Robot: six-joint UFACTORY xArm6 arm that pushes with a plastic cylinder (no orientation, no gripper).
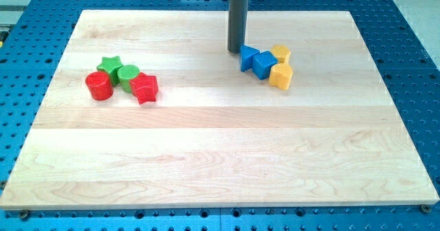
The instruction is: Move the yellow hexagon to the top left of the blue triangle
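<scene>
The yellow hexagon [280, 76] lies right of the board's middle, in the upper half of the view. It touches the upper right side of a blue cube [263, 64]. The blue triangle [247, 56] sits against the cube's upper left side. Another yellow block lies just below the hexagon, to the right of the cube. My tip [237, 50] stands at the triangle's upper left edge, touching it or nearly so. The blue blocks lie between my tip and the hexagon.
A second cluster lies at the view's left: a green star [108, 65], a green cylinder [128, 75], a red cylinder [99, 86] and a red star [144, 88]. The wooden board [220, 155] rests on a blue perforated table.
</scene>
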